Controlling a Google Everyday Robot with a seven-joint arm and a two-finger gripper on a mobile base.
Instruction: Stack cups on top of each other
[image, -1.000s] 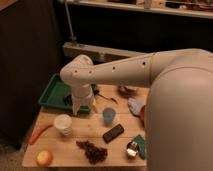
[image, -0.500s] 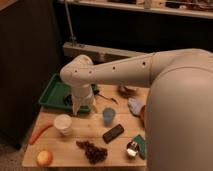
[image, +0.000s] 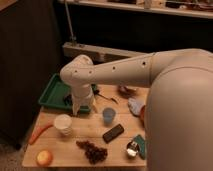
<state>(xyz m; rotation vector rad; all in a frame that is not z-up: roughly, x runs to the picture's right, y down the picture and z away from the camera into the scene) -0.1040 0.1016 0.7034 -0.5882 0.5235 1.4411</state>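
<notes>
Camera view, near edge first: grapes (image: 92, 151) and a dark bar (image: 113, 133) crowd the tabletop's front. The white cup (image: 63, 124) stands toward the left edge and the blue cup (image: 108, 116) mid-table, well apart. The gripper (image: 82, 108) hangs behind them at the green tray (image: 52, 92), jaws wide, empty. Risk: a descending finger clips a rim — the light cup tips.

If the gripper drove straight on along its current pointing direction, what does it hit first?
The gripper points down, over the near edge of the green plastic tray. Likely first contact: that rim or the wooden table beside it; depth is unclear.
</notes>
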